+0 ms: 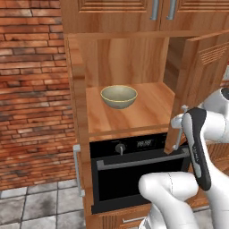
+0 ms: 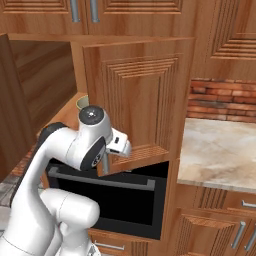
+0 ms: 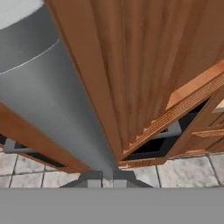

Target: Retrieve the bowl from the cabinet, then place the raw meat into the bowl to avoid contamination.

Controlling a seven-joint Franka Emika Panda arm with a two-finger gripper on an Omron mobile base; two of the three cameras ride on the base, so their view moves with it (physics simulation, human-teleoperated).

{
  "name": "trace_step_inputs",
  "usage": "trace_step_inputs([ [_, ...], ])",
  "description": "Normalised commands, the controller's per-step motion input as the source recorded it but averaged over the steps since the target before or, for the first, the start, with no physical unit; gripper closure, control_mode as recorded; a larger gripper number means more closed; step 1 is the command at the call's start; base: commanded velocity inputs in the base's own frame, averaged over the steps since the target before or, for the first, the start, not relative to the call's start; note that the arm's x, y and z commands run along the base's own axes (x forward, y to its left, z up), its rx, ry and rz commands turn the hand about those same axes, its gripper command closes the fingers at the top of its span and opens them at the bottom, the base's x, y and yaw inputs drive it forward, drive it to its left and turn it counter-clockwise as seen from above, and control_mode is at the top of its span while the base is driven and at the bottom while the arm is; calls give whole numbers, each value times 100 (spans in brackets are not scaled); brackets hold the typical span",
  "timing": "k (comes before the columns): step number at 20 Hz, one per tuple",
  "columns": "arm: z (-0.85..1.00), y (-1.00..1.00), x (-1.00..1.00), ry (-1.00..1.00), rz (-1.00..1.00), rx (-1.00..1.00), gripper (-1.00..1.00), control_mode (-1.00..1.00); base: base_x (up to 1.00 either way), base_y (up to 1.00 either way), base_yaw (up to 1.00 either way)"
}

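Door (image 2: 135, 100) hides most of the bowl (image 2: 82, 103).

A red brick wall (image 1: 31, 89) is running off to the left of the jaws, with grey floor tiles (image 1: 36, 205) lying below. A black built-in oven (image 1: 134, 174) is sitting just under the jaws. A beige stone counter (image 2: 220, 150) is stretching away to their right, brick showing behind it.

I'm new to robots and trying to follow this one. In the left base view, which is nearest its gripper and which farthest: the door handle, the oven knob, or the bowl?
1. Door handle: at the gripper itself, on the open cabinet door to the right; the gripper is shut on it.
2. Oven knob: to the left, on the black oven's panel.
3. Bowl: farthest, up on the cabinet shelf, left and deeper in.
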Motion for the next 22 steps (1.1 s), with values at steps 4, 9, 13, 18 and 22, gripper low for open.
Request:
trace_step_inputs([
  [4,-12,-20,-32,0,0,5,100,-100,0,0,0],
  [9,-6,-3,-22,0,0,1,100,-100,0,0,0],
  [13,0,6,-24,0,0,0,-100,-100,0,0,0],
  [18,1,30,-41,0,0,-6,-100,-100,0,0,0],
  [22,7,31,-50,-2,0,-9,-100,-100,0,0,0],
])
